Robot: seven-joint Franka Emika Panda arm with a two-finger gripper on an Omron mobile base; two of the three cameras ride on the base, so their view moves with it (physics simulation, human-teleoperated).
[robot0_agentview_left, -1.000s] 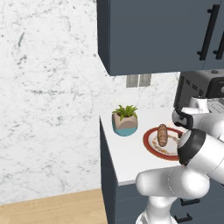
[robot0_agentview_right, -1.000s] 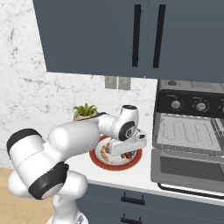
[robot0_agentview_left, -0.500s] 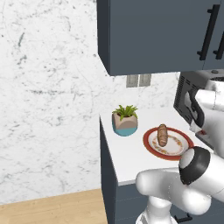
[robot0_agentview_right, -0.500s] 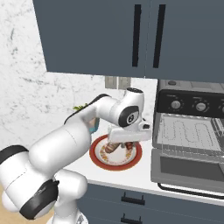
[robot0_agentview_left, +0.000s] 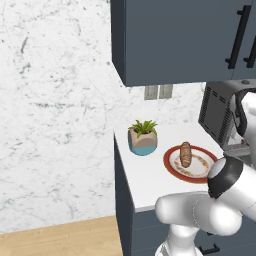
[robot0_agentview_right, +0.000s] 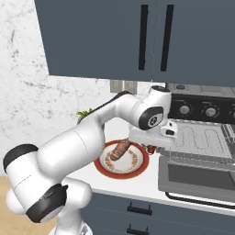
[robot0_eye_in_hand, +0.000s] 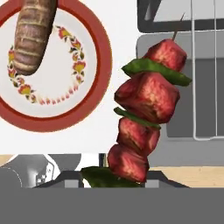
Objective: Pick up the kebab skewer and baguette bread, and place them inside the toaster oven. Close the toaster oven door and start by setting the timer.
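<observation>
My gripper point(robot0_eye_in_hand: 124, 174) is shut on the kebab skewer point(robot0_eye_in_hand: 146, 109), a stick of dark red chunks with green slices that rises from between the fingers. From the right base, the gripper point(robot0_agentview_right: 149, 146) hangs just left of the toaster oven point(robot0_agentview_right: 202, 110), above the gap between the plate and the toaster oven door point(robot0_agentview_right: 197, 176), which lies open and flat. The baguette bread point(robot0_agentview_right: 120, 149) point(robot0_agentview_left: 185, 154) point(robot0_eye_in_hand: 33, 35) rests on the red-rimmed plate point(robot0_agentview_right: 103, 165) point(robot0_eye_in_hand: 101, 85). From the left base, the oven's vented side point(robot0_agentview_left: 217, 112) stands at the right edge.
A potted plant point(robot0_agentview_left: 143, 136) point(robot0_agentview_right: 85, 114) stands on the white counter point(robot0_agentview_left: 145, 175) behind and left of the plate. Dark upper cabinets point(robot0_agentview_right: 137, 36) hang above. A wire rack point(robot0_agentview_right: 202, 140) sits inside the oven. The counter's front edge runs close to the plate.
The arm has swung right, from over the plate toward the oven's open front, carrying the skewer. The baguette stays on the plate.
</observation>
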